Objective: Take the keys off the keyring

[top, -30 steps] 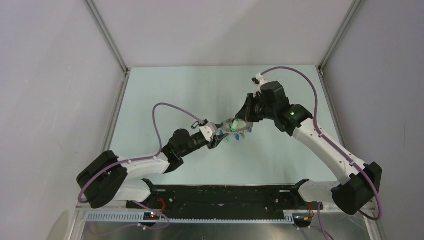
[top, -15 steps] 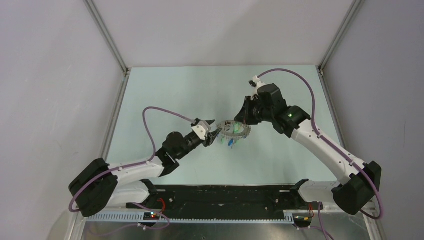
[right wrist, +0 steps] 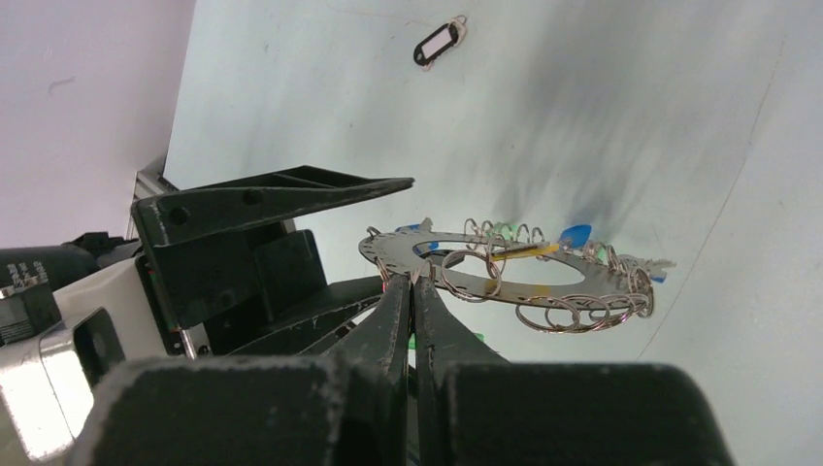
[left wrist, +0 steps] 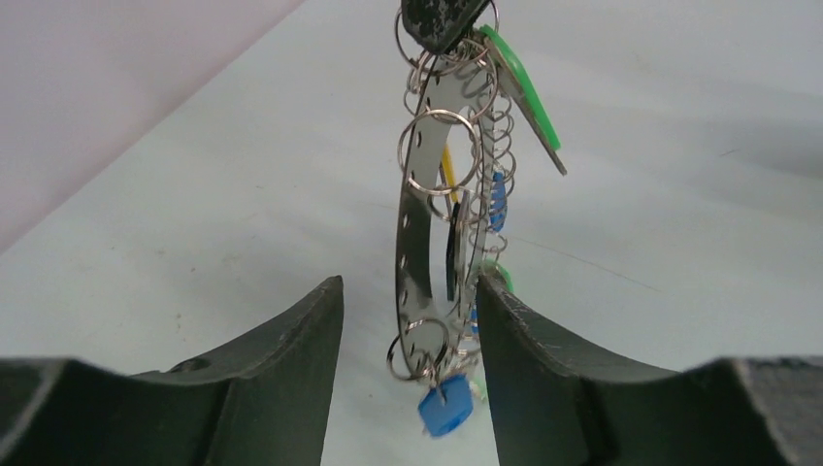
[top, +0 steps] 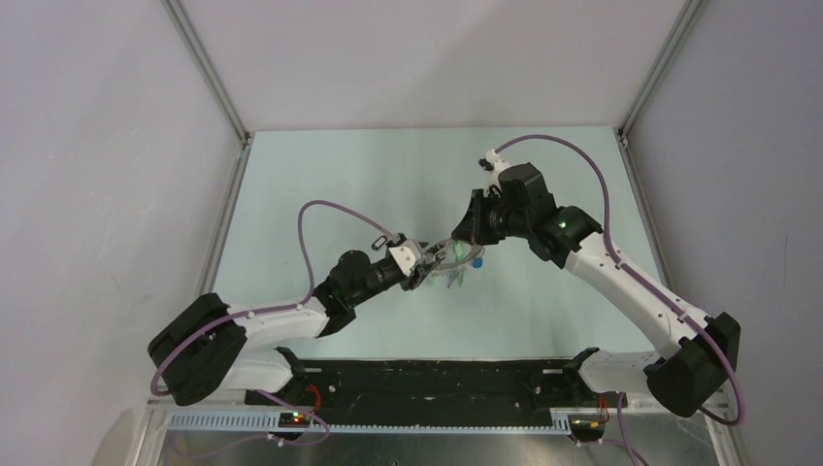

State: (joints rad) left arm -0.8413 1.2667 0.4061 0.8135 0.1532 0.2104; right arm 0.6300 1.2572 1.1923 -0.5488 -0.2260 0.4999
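The keyring is a flat silver hoop with punched holes, strung with small wire rings and keys with blue, green and yellow heads. It hangs above the table from my right gripper, which is shut on its rim. In the left wrist view the keyring stands on edge. My left gripper is open with one finger on each side of the hoop's lower part, and the right-hand finger lies close against the rings. A blue key head dangles low between the fingers.
A small black tag on its own ring lies loose on the pale green table, beside my left gripper in the top view. Grey walls and aluminium posts close in the table at the back and sides.
My left gripper drew back from the keyring half a second ago, then came forward again around it with its jaws a little wider. My right gripper shifted slightly left with the keyring.
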